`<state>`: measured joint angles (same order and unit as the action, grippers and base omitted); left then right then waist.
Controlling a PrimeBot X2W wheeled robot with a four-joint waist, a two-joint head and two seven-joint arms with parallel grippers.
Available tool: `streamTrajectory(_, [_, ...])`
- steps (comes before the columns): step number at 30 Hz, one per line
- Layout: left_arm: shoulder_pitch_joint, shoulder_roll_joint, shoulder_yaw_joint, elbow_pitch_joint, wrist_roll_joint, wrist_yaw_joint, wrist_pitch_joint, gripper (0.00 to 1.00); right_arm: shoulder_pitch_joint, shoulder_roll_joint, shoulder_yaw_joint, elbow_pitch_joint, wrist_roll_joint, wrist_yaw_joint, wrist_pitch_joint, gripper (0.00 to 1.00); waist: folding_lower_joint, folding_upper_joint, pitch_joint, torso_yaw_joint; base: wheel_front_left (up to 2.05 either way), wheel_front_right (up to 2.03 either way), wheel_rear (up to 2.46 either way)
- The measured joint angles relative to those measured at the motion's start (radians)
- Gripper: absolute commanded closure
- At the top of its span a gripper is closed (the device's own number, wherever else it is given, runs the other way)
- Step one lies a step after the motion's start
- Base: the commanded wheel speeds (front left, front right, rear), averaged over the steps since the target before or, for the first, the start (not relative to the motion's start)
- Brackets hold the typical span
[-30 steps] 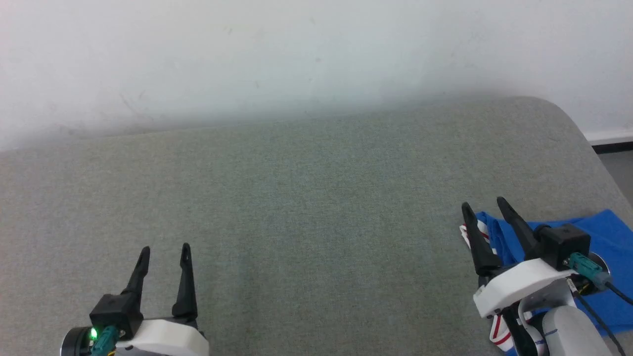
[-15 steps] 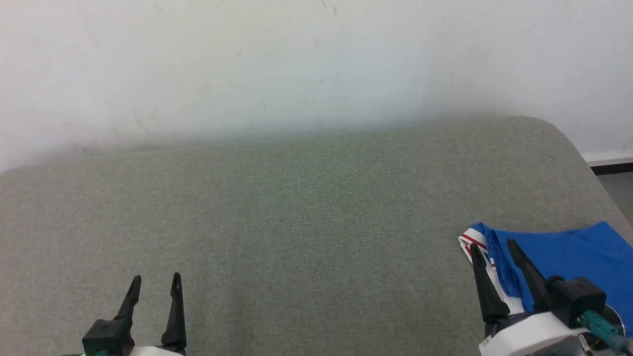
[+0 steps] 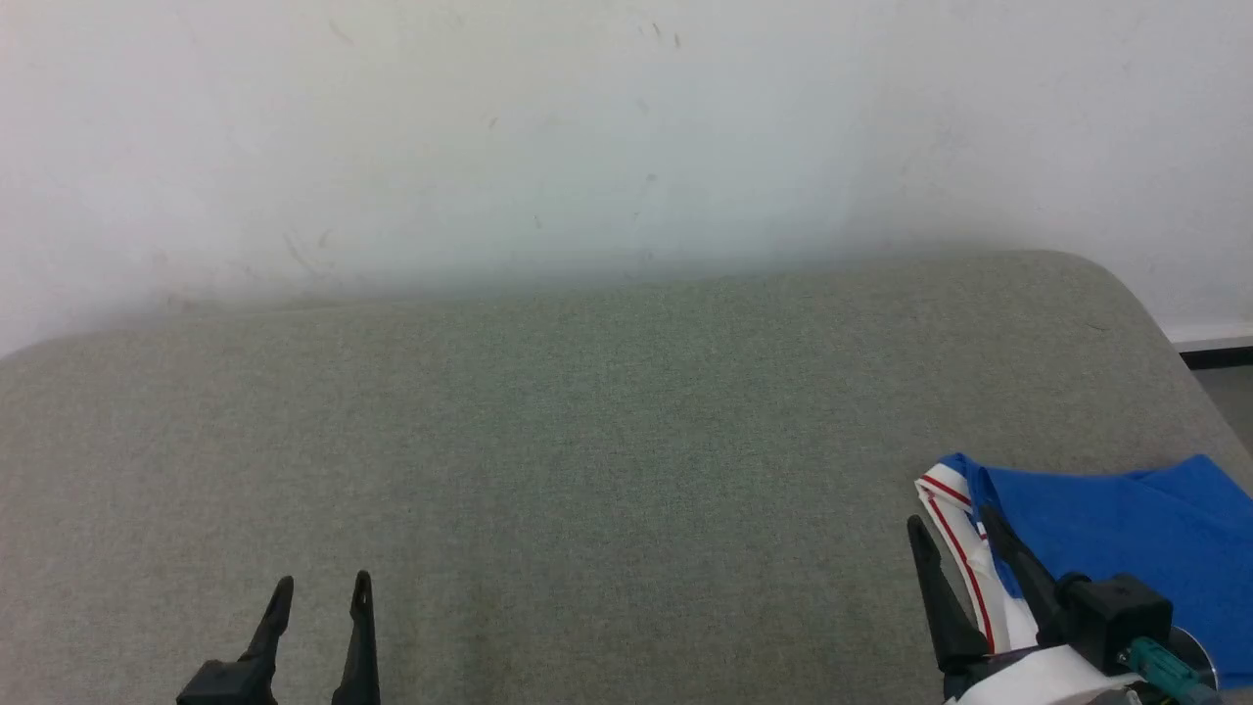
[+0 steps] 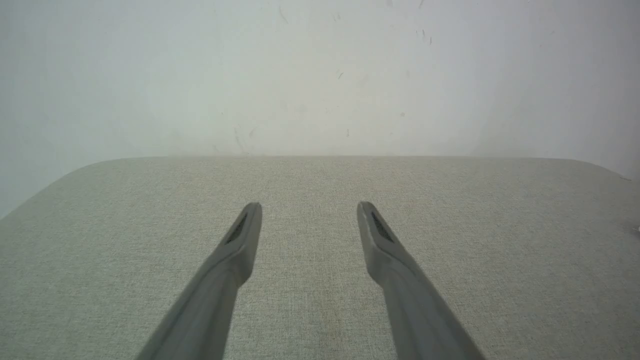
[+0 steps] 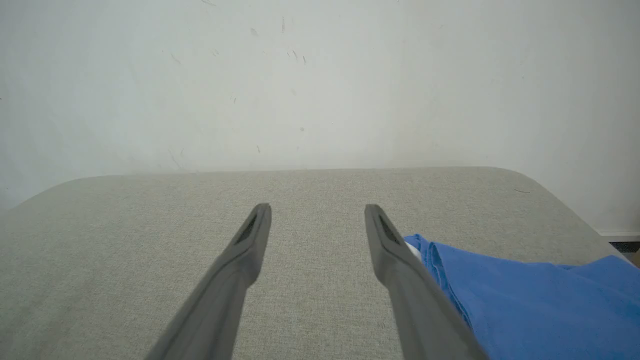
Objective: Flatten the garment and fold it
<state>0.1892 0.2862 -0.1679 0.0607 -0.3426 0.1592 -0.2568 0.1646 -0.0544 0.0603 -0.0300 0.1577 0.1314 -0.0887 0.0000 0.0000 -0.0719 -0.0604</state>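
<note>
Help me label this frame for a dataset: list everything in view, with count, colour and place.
garment: one, bright blue with white red-striped trim, bunched at the near right corner of the padded surface
padded surface: one, grey-green fabric, fills the foreground, rounded far right corner
wall: one, white with faint scuffs, behind the surface
skirting: one, white above a dark strip, far right at the wall's foot
left gripper: one, dark fingers, open, lower left over bare fabric
right gripper: one, dark fingers, open, lower right at the garment's striped edge, holding nothing
</note>
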Motion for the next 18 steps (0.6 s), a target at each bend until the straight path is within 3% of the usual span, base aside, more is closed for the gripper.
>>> streamTrajectory(4, [0.000, -0.005, -0.001, 0.001, 0.000, -0.002, 0.000, 0.00, 0.000, 0.001, -0.001, -0.001, 0.001, 0.000, 0.000, 0.00, 0.0000, 0.0000, 0.001, 0.007, 0.00, 0.00, 0.00])
streamTrajectory(5, [0.000, -0.007, 0.000, 0.001, 0.000, -0.006, 0.000, 1.00, 0.000, 0.000, 0.000, 0.000, 0.001, 0.000, 0.000, 1.00, 0.0000, 0.0000, 0.001, 0.009, 0.00, 0.00, 0.00])
streamTrajectory(18, [-0.005, -0.021, 0.007, -0.002, 0.019, -0.012, 0.021, 1.00, -0.001, 0.000, -0.002, 0.001, -0.002, 0.000, 0.002, 1.00, 0.0001, 0.0000, 0.007, 0.013, 0.00, 0.00, 0.00])
